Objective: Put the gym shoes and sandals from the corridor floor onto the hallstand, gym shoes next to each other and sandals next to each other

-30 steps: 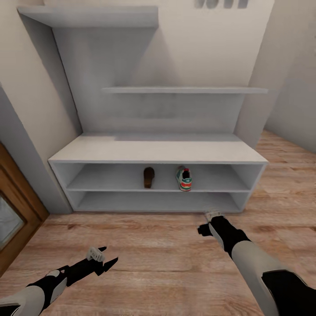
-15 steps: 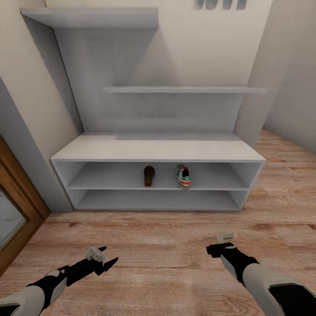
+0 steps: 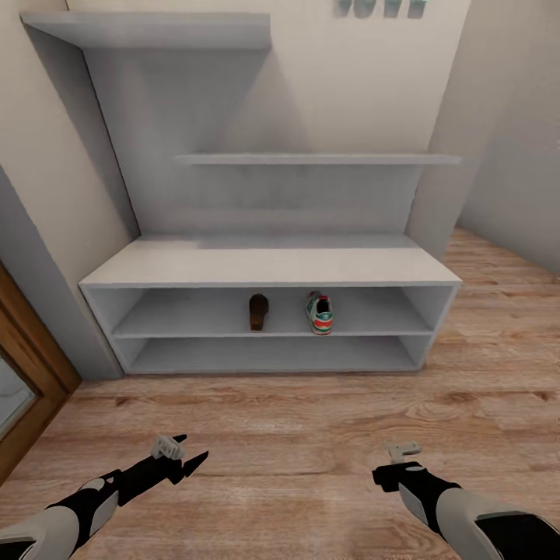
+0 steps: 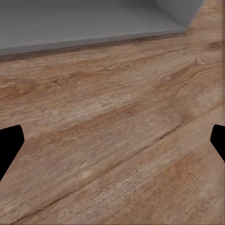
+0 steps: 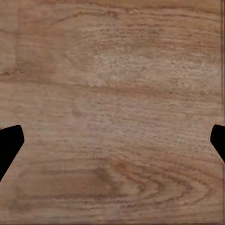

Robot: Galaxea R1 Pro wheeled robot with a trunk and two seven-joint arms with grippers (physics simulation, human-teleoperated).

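While both arms hang low over the corridor floor [image 3: 295, 435], the left claw [image 3: 189, 454] has its two dark fingers spread wide with nothing between them, and the left wrist view shows bare wood planks between the fingertips [image 4: 9, 143] with the grey base edge of the hallstand [image 4: 93, 28] ahead. The right claw [image 3: 389, 467] points down at the floor; in the right wrist view its fingertips [image 5: 9, 140] sit at the far edges of the picture, so it too stands wide and holds nothing, with only wood grain between them.

Well ahead of both claws, the pale grey hallstand [image 3: 264, 264] stands against the wall. On its upper open shelf, one dark brown sandal [image 3: 257, 311] lies ahead of the left claw and toward the right one, and one gym shoe [image 3: 319, 314], white with green stripes and an orange-red heel, lies near it, ahead of the right claw and slightly toward the left one. The two are apart, not touching. A wooden door frame [image 3: 31, 365] lies out beyond the left claw.
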